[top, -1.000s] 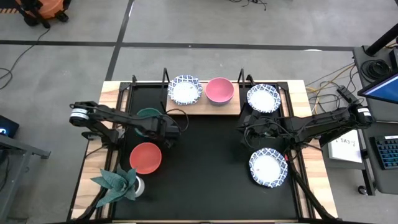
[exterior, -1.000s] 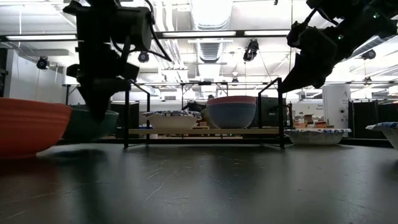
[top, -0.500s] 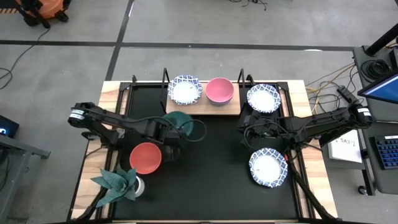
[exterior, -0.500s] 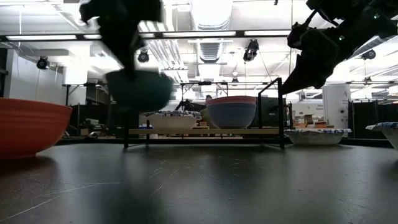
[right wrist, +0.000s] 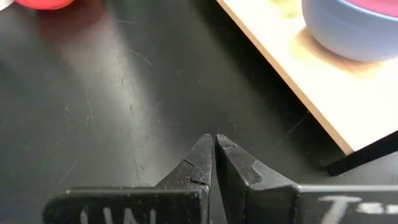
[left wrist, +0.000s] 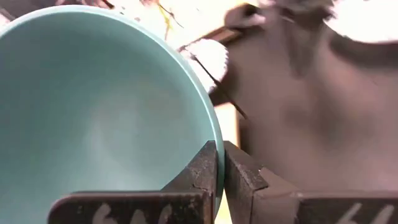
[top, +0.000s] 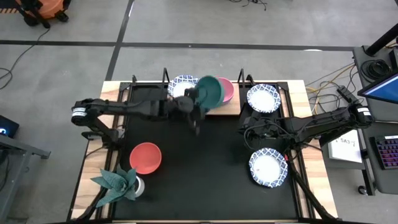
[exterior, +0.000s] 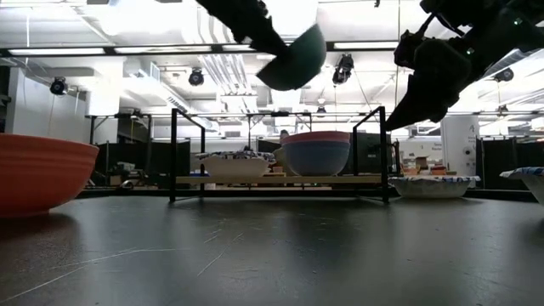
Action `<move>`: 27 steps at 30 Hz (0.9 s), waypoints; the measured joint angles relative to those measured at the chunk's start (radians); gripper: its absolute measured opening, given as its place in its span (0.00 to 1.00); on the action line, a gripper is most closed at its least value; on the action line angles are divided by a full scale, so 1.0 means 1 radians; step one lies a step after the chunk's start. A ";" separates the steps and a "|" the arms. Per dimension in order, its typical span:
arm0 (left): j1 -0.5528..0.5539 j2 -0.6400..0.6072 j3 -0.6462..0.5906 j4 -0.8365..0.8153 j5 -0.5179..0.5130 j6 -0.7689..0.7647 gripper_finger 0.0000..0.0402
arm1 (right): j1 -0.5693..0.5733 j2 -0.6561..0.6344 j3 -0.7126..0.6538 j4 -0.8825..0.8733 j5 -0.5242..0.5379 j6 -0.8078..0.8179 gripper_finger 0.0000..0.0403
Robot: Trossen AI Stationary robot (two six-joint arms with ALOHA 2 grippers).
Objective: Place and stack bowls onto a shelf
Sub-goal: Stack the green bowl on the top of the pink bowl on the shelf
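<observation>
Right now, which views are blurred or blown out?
Left wrist view: background beyond the green bowl smeared by motion, top washed out. Low view: ceiling lights glare, green bowl and arms silhouetted. High view: left end effector slightly smeared. Right wrist view: sharp.

Black tabletop point(top: 211, 155) lies open between red bowl point(top: 145, 157) and patterned bowl point(top: 267, 167).

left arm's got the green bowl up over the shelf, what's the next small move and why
Probably lower the green bowl into the pink bowl on the shelf. The left tool is shut on its rim, and the bowl hangs tilted well above that stack, so level it while descending.
</observation>
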 joint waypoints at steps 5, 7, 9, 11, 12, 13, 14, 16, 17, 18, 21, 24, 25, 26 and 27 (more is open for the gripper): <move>0.106 0.078 0.000 0.144 0.120 -0.046 0.00 | 0.002 0.000 0.000 0.012 0.002 -0.001 0.02; 0.130 0.121 0.016 0.146 0.125 -0.060 0.00 | 0.002 0.000 0.000 0.014 0.002 -0.002 0.02; 0.147 0.160 0.036 0.139 0.128 -0.066 0.00 | 0.002 0.000 0.000 0.015 0.002 -0.002 0.02; 0.160 0.194 0.058 0.142 0.128 -0.063 0.00 | 0.002 0.000 0.000 0.015 0.002 -0.003 0.02; 0.164 0.210 0.070 0.140 0.128 -0.059 0.00 | 0.002 0.000 0.000 0.015 0.002 -0.003 0.02; 0.169 0.225 0.082 0.142 0.128 -0.057 0.00 | 0.002 0.000 0.000 0.015 0.002 -0.003 0.02; 0.174 0.238 0.090 0.141 0.128 -0.056 0.00 | 0.002 0.000 0.000 0.015 0.002 -0.003 0.02; 0.180 0.259 0.109 0.122 0.128 -0.055 0.00 | 0.002 0.000 0.000 0.015 0.002 -0.003 0.02; 0.183 0.268 0.119 0.115 0.128 -0.055 0.00 | 0.002 0.000 0.000 0.015 0.002 -0.003 0.02; 0.185 0.273 0.129 0.106 0.128 -0.055 0.00 | 0.002 0.000 0.000 0.015 0.002 -0.003 0.02; 0.193 0.287 0.148 0.106 0.128 -0.060 0.00 | 0.002 0.000 0.000 0.015 0.002 -0.005 0.02; 0.199 0.293 0.151 0.100 0.128 -0.060 0.03 | 0.002 0.000 0.000 0.015 0.002 -0.005 0.02; 0.200 0.294 0.151 0.100 0.128 -0.061 0.05 | 0.002 0.000 0.000 0.015 0.002 -0.006 0.02; 0.201 0.294 0.151 0.100 0.128 -0.061 0.07 | 0.002 0.000 0.000 0.015 0.002 -0.006 0.02; 0.201 0.294 0.151 0.102 0.128 -0.061 0.08 | 0.002 0.000 0.000 0.015 0.002 -0.006 0.02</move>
